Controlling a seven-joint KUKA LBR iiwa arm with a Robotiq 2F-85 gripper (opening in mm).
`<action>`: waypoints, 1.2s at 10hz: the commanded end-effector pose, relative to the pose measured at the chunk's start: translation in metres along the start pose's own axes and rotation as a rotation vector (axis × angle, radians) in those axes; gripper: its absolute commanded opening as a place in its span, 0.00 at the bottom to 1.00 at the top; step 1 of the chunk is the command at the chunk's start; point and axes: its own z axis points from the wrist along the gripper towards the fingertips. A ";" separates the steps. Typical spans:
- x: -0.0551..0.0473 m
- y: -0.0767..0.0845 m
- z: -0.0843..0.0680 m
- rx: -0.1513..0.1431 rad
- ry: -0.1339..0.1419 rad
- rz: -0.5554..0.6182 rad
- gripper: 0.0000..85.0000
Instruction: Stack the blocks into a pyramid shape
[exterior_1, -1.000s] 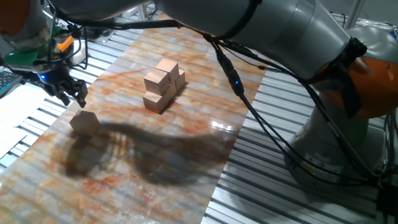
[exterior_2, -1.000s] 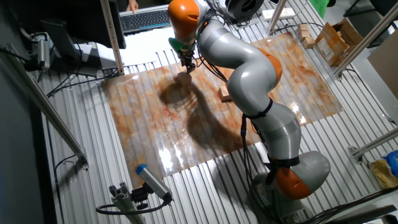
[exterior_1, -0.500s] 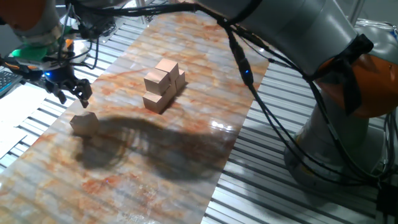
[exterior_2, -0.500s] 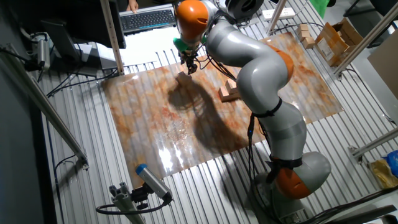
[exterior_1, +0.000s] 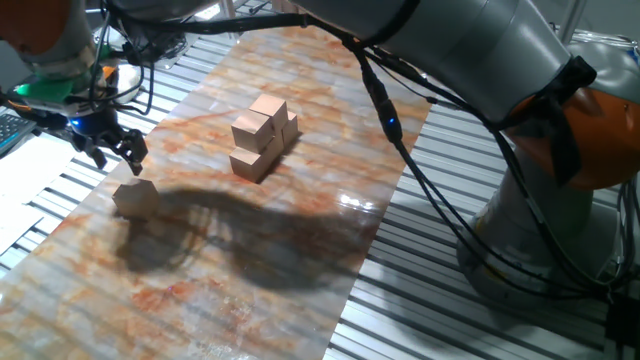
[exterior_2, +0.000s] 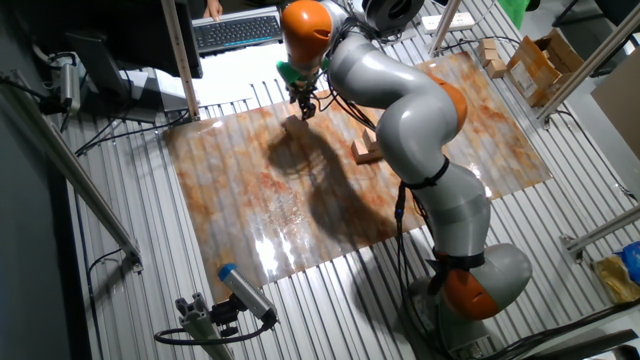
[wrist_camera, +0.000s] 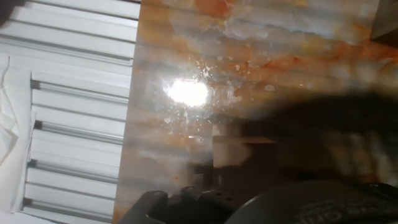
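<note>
A pile of several tan blocks (exterior_1: 260, 135) stands in steps in the middle of the marbled board (exterior_1: 300, 230); the other fixed view shows this pile (exterior_2: 365, 150) beside the arm. One lone block (exterior_1: 135, 198) lies near the board's left edge, also seen as the lone block (exterior_2: 295, 124). My gripper (exterior_1: 115, 152) hangs just above and behind that block, fingers apart and holding nothing. In the hand view the lone block (wrist_camera: 239, 152) sits dim in the arm's shadow below centre.
The board lies on a slatted metal table (exterior_1: 470, 330). White paper (exterior_1: 30, 175) lies off the board's left edge. A keyboard (exterior_2: 240, 30) sits behind the board, and wooden pieces (exterior_2: 520, 60) at the far right. The arm's cables (exterior_1: 420, 180) hang over the board.
The gripper opened wider but stayed in place, and the arm's upper links swung. The blocks stayed put.
</note>
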 end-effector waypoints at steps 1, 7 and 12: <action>0.000 0.000 0.001 0.001 -0.001 0.004 0.80; 0.002 0.001 0.013 0.037 -0.041 -0.003 0.80; 0.002 0.001 0.020 0.040 -0.048 -0.021 0.80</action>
